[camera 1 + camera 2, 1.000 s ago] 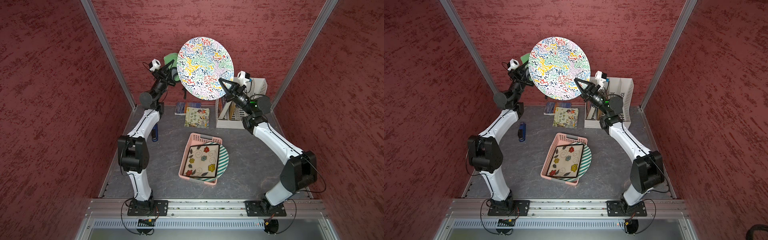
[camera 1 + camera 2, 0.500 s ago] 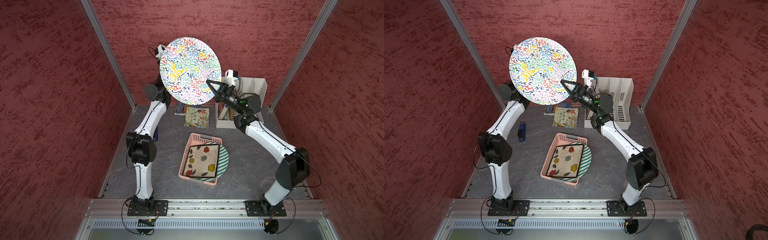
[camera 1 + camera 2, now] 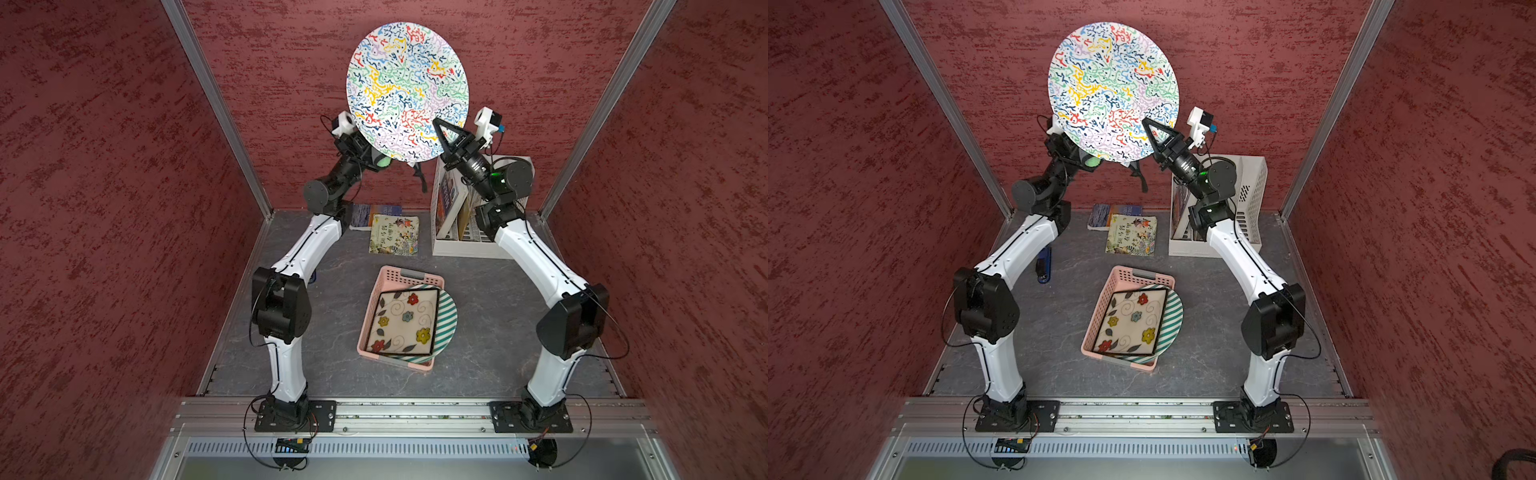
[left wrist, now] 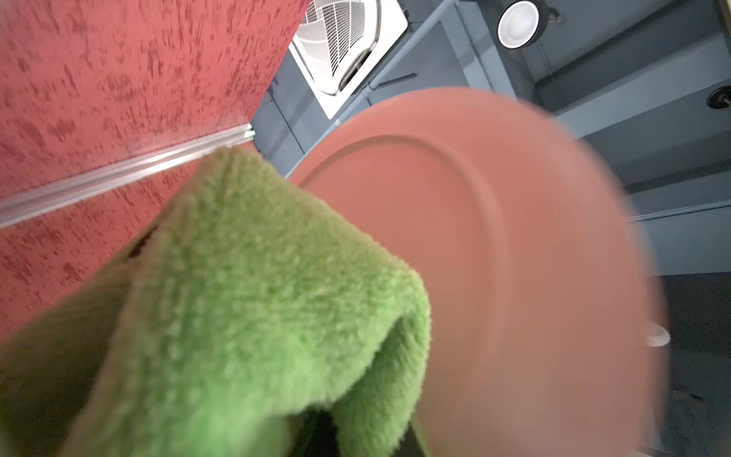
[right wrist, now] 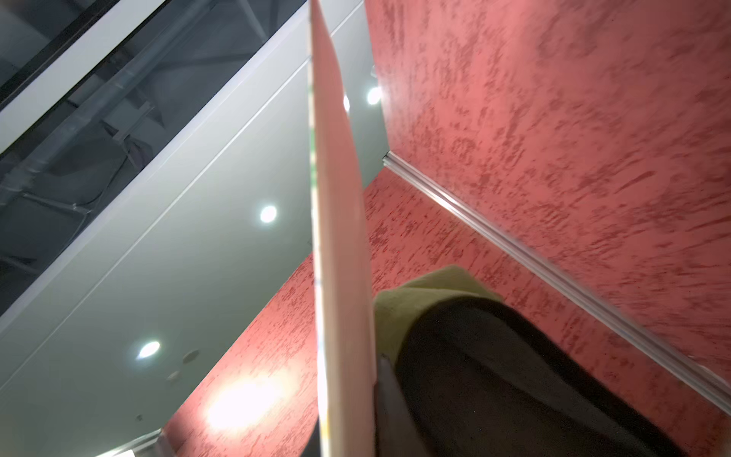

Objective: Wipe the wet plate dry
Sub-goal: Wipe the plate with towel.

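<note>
**Plate** (image 3: 409,89): round, with a squiggle pattern. It is held up on edge, high over the far end of the table (image 3: 490,299).
**Right gripper** (image 3: 441,129): jaws closed on the plate's lower rim, with one finger across the patterned face.
**Left gripper** (image 3: 365,154): mostly hidden behind the plate, jaws clamped tight on a green cloth (image 4: 245,296) at the plate's plain back.
**Setting**: grey, slate-like table with red textured walls (image 3: 104,208) on three sides.
**Facing**: patterned face toward both top views, plain back toward the rear. Being round, the plate has no long axis.

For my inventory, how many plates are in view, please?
3: a squiggle plate held aloft, a floral plate in the basket, and a striped plate beneath it; more may be hidden.
</note>
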Action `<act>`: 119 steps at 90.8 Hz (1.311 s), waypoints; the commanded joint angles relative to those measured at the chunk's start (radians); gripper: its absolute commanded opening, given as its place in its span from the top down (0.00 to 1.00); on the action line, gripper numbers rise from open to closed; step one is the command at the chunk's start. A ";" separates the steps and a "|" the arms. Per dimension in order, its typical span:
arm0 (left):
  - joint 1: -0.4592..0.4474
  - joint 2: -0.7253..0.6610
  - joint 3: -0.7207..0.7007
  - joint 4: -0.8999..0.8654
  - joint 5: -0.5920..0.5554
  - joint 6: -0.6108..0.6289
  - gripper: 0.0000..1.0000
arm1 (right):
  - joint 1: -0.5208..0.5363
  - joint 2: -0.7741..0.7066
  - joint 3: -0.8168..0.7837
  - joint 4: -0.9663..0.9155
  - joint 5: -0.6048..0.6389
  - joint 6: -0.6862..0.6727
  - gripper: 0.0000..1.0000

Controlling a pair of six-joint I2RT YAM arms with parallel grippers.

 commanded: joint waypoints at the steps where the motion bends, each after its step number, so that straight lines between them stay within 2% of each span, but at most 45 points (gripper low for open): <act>1: 0.103 -0.060 0.100 0.062 -0.022 -0.175 1.00 | 0.029 -0.075 -0.115 0.024 -0.023 -0.007 1.00; 15: 0.115 0.048 0.316 0.007 -0.032 -0.188 1.00 | 0.153 -0.085 -0.200 0.074 -0.070 0.003 1.00; 23: 0.088 0.100 0.392 -0.018 -0.030 -0.191 1.00 | 0.221 -0.031 -0.155 0.100 -0.064 0.020 1.00; 31: 0.054 0.125 0.418 -0.015 -0.029 -0.202 1.00 | 0.245 0.048 -0.071 0.111 -0.034 0.031 1.00; 39: 0.033 0.115 0.387 0.011 -0.023 -0.215 1.00 | 0.230 0.122 0.065 0.082 -0.004 0.021 1.00; 44: 0.031 0.089 0.335 0.033 -0.013 -0.219 1.00 | 0.210 0.193 0.202 0.066 -0.013 0.027 1.00; 51: 0.052 0.026 0.197 0.074 -0.017 -0.214 1.00 | 0.174 0.274 0.375 0.056 -0.021 0.067 1.00; 57: 0.094 -0.048 0.051 0.096 -0.028 -0.190 1.00 | 0.142 0.293 0.423 0.071 -0.010 0.100 1.00; 63: 0.128 -0.107 -0.082 0.098 -0.047 -0.177 1.00 | 0.124 0.277 0.426 0.067 -0.023 0.106 1.00; 69: 0.144 -0.121 -0.124 0.101 -0.067 -0.185 1.00 | 0.123 0.257 0.427 0.021 -0.082 0.077 1.00; 78: 0.148 -0.081 -0.066 0.115 -0.088 -0.205 1.00 | 0.127 0.215 0.332 0.023 -0.126 0.080 1.00; 88: 0.146 -0.026 0.076 0.085 -0.064 -0.206 1.00 | 0.137 0.149 0.149 0.097 -0.085 0.088 1.00; 99: 0.151 0.023 0.179 0.071 -0.054 -0.224 1.00 | 0.137 0.143 0.111 0.212 -0.069 0.138 1.00; 119: 0.226 -0.007 0.065 0.070 -0.055 -0.197 1.00 | 0.047 0.051 0.045 0.263 0.007 0.143 1.00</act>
